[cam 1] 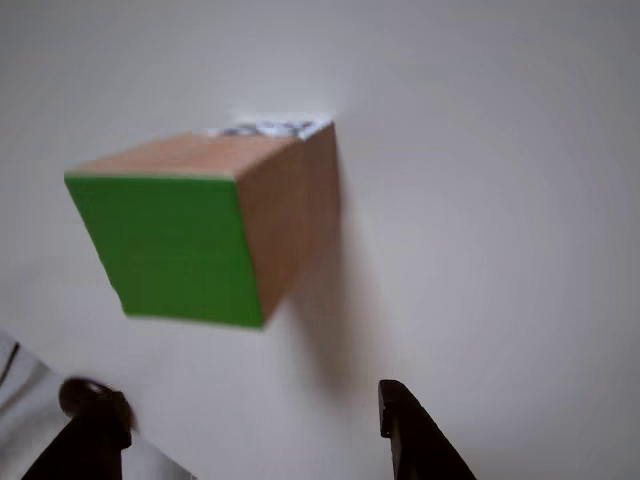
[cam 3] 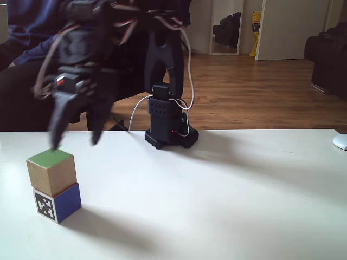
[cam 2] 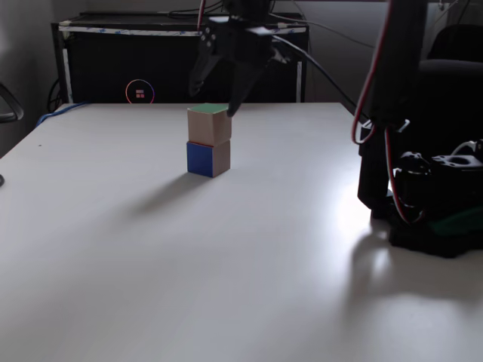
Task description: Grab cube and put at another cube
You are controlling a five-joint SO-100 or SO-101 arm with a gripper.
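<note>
The cube, wooden with a bright green face, looms nearest in the other view, and past its far edge peeks a strip of the black-and-white tag on another cube. Below the green-faced cube in that view the two dark fingertips of the gripper stand well apart, neither touching wood. In a fixed view the cube sits squarely on top of another cube, green face up, with the lower block showing a blue side and its white-bordered marker tag toward the camera. The gripper hangs just above the stack, its jaws spread and clear of the top block, blurred in that picture. In a fixed view from the other side the cube rests on another cube on the white table, and the gripper hovers over the stack, holding nothing. The arm's base stands on the table to the right of the stack.
</note>
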